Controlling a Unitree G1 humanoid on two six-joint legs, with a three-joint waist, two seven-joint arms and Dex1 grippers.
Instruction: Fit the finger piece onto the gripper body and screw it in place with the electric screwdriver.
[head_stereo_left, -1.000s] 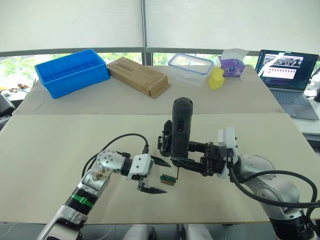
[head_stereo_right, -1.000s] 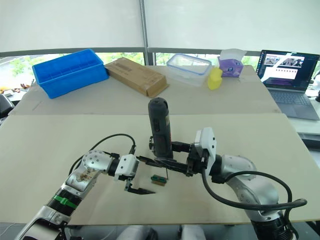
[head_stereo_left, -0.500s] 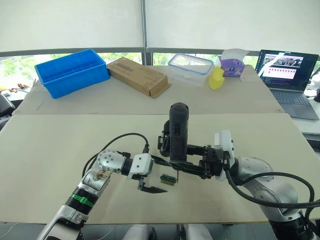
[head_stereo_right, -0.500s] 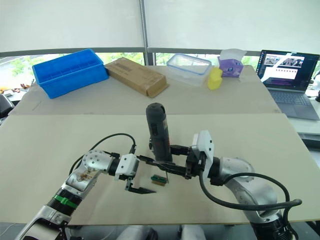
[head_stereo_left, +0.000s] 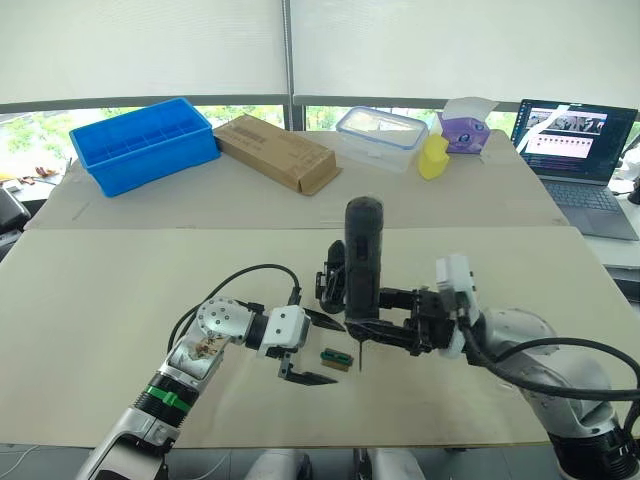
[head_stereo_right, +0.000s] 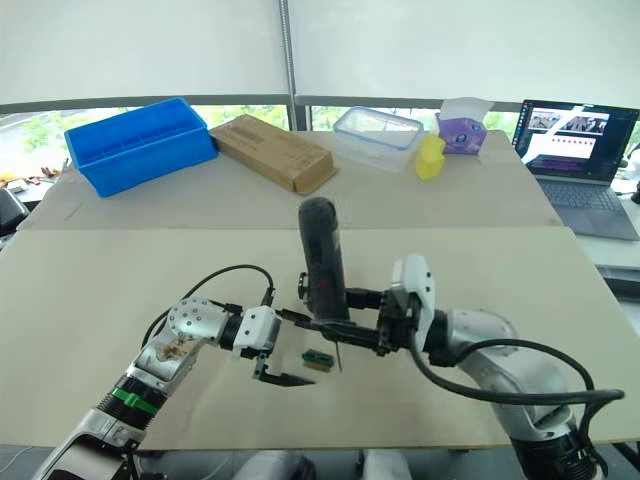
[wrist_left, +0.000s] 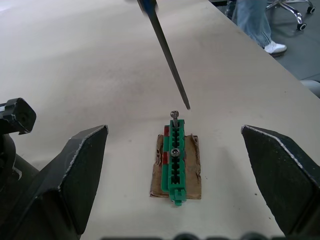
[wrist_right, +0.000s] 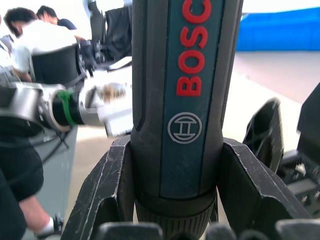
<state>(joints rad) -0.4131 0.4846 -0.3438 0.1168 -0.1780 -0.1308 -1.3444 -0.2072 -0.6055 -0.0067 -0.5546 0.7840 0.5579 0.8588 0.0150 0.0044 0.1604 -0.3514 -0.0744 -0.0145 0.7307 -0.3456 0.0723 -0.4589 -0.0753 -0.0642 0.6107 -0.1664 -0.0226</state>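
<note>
Your right gripper (wrist_right: 182, 220) clamps the electric screwdriver (head_stereo_left: 362, 260) upright over the beige table (head_stereo_left: 120, 300); its casing reads "BOSCH" in red. The gripper body (head_stereo_left: 331, 283) stands just behind it. Your left gripper (wrist_left: 175, 172) spreads wide around the small green block (wrist_left: 174, 162), the bit tip (wrist_left: 187, 105) off to the block's side.
</note>
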